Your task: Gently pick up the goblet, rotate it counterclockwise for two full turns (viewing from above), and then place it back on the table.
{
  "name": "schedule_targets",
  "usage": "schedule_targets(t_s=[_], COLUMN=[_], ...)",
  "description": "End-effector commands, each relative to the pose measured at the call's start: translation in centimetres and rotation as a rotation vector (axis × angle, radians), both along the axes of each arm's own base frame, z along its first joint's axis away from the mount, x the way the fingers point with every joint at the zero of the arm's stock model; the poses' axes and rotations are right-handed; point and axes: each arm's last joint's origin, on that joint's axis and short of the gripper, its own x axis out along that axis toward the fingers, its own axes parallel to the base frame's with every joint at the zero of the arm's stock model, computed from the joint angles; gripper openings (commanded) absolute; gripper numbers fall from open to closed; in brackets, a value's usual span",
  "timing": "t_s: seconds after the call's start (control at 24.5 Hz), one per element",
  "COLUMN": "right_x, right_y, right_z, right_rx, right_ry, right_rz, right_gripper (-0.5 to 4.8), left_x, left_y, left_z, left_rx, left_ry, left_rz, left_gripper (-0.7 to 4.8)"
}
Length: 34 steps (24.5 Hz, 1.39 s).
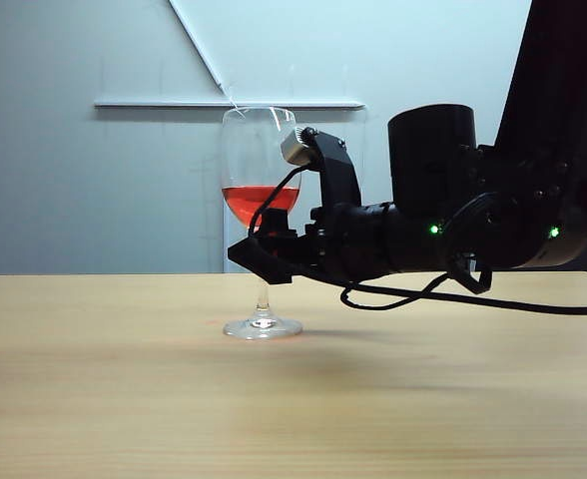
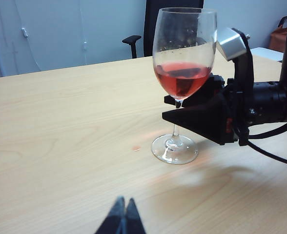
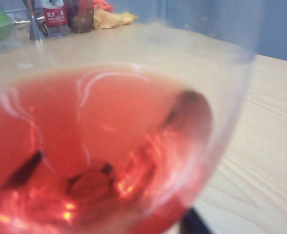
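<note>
The goblet stands upright on the table, its round foot flat on the light wood and red liquid filling the lower part of its bowl. The right end effector reaches in level from the right side of the exterior view and sits at the base of the bowl, where the bowl narrows into the stem. In the left wrist view the right end effector shows one dark wedge-shaped finger on the near side of the stem and a second dark piece just behind the bottom of the bowl, so the stem lies between the two. Its fingers stand spread, and whether either one touches the glass cannot be told. The foot remains on the table, well below the fingers. The right wrist view is filled by the goblet at very close range, with the red liquid blurred and a dark finger tip showing at the lower edge. The left end effector hangs low over the table, well apart from the goblet, with its two dark fingertips pressed together and nothing between them.
</note>
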Motion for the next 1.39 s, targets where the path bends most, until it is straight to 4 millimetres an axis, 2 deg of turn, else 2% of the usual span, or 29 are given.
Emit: schedule_targets(t_s=[0.04,0.49,0.53,0.7,0.82,0.98,1.1,1.15,1.23,1.35,1.39], right_x=[0.07,0.14,0.25,0.31,0.31,0.31,0.31,0.31,0.31,0.31,0.31], right_y=[0.1,0.16,0.25,0.53,0.53,0.53,0.53,0.53,0.53,0.53,0.53], right_z=[0.18,0.47,0.62,0.83,0.81,0.81,0.82,0.84,0.85,0.86,0.93], right_rx=[0.014,0.03,0.043,0.051,0.05,0.05,0.051,0.052,0.052,0.053,0.056], right_ry=[-0.02,-0.04,-0.032,-0.034,-0.032,-0.032,-0.033,-0.034,-0.035,-0.036,-0.042], right_rz=[0.003,0.004,0.006,0.011,0.011,0.011,0.011,0.011,0.011,0.011,0.011], right_gripper=[2.6,2.58,2.35,1.98,1.97,1.02,1.01,0.71,0.47,0.39,0.18], left_x=[-0.01,-0.01,-0.01,-0.01,-0.01,-0.01,-0.01,-0.01,-0.01,-0.01,-0.01], left_y=[0.01,0.01,0.01,0.01,0.01,0.01,0.01,0.01,0.01,0.01,0.01], left_z=[0.25,0.25,0.25,0.26,0.26,0.25,0.25,0.25,0.25,0.25,0.25], left_rx=[-0.007,-0.007,-0.007,-0.007,-0.007,-0.007,-0.007,-0.007,-0.007,-0.007,-0.007], left_ry=[-0.015,-0.015,-0.015,-0.015,-0.015,-0.015,-0.015,-0.015,-0.015,-0.014,-0.014], left_rz=[0.0,0.0,0.0,0.0,0.0,0.0,0.0,0.0,0.0,0.0,0.0], left_gripper=[-0.05,-0.05,-0.05,-0.05,-0.05,-0.05,-0.05,-0.05,-0.05,-0.05,-0.05])
